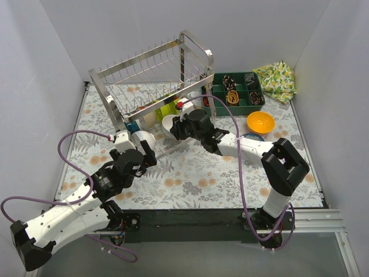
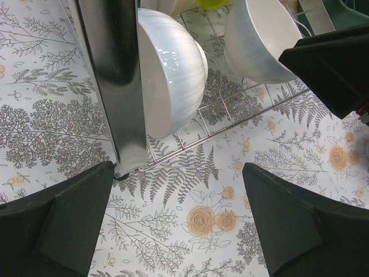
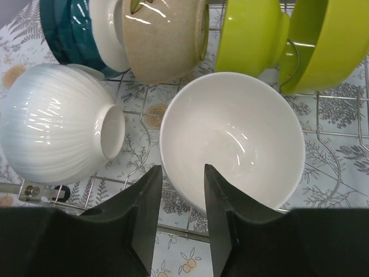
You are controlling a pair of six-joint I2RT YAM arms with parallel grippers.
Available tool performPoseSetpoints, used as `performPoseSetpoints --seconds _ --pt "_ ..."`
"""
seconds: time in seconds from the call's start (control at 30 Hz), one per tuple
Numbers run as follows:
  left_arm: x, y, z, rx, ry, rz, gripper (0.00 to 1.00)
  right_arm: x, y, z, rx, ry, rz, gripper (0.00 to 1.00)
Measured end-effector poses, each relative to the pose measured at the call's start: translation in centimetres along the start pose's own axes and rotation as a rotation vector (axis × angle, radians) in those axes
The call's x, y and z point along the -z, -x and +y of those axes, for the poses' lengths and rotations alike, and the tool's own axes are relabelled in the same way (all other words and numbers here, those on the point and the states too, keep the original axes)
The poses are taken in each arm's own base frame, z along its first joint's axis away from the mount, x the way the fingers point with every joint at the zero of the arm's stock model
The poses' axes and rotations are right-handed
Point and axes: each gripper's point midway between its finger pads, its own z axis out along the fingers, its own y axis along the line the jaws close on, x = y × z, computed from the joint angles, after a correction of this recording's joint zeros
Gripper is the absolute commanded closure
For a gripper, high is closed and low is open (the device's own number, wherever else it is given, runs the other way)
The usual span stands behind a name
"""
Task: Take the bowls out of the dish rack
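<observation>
The steel dish rack [image 1: 150,69] stands at the back left. On its lower tier sit a smooth white bowl [image 3: 242,133], a ribbed white bowl [image 3: 52,121], two lime green bowls [image 3: 253,40], a beige bowl [image 3: 164,34] and a teal one [image 3: 63,29]. My right gripper [image 3: 181,173] is open, and its fingers straddle the smooth white bowl's near rim, one inside and one outside. My left gripper [image 2: 177,173] is open and empty over the mat, just in front of the rack's corner post [image 2: 112,75] and the ribbed bowl [image 2: 173,69]. An orange bowl [image 1: 260,122] sits on the mat at the right.
A dark green compartment tray [image 1: 239,89] and a lemon-print cloth [image 1: 278,79] lie at the back right. The right arm stretches across the middle of the mat towards the rack. White walls close in both sides.
</observation>
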Motion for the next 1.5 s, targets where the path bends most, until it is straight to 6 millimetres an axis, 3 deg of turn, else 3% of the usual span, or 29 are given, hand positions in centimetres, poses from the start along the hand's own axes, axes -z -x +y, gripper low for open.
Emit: performPoseSetpoints --seconds 0.2,0.37,0.47,0.6,0.7,0.87,1.07,1.3,1.4,1.5 --pt "0.0 -0.1 -0.1 0.0 -0.004 0.003 0.04 -1.2 0.3 1.9 0.083 0.119 0.048 0.53" --pt "0.0 -0.1 -0.1 0.0 -0.008 0.007 0.04 -2.3 -1.4 2.2 0.141 0.158 0.117 0.53" --pt "0.0 -0.1 -0.1 0.0 -0.008 0.007 0.05 -3.1 -2.6 1.8 0.181 0.158 0.163 0.58" --pt "0.0 -0.1 -0.1 0.0 -0.008 0.007 0.04 -3.6 -3.2 1.5 0.231 0.163 0.193 0.84" --pt "0.0 -0.1 -0.1 0.0 -0.008 0.007 0.04 -3.5 -3.3 1.4 0.263 0.173 0.202 0.97" --pt "0.0 -0.1 -0.2 0.001 -0.008 0.006 0.04 -2.8 -3.4 1.7 0.303 0.197 0.221 0.99" --pt "0.0 -0.1 -0.2 0.002 -0.009 0.005 0.04 -0.3 -2.6 2.2 0.327 0.218 0.254 0.99" --pt "0.2 0.1 -0.2 0.009 -0.016 -0.001 0.04 5.0 -0.3 2.2 0.334 0.193 0.236 0.99" --pt "0.2 0.1 -0.2 0.009 -0.016 -0.001 0.04 7.5 -0.8 1.5 0.324 0.157 0.251 0.99" --pt "0.2 0.1 -0.2 0.009 -0.016 -0.001 0.04 9.9 -2.6 0.4 0.3 0.102 0.297 0.99"
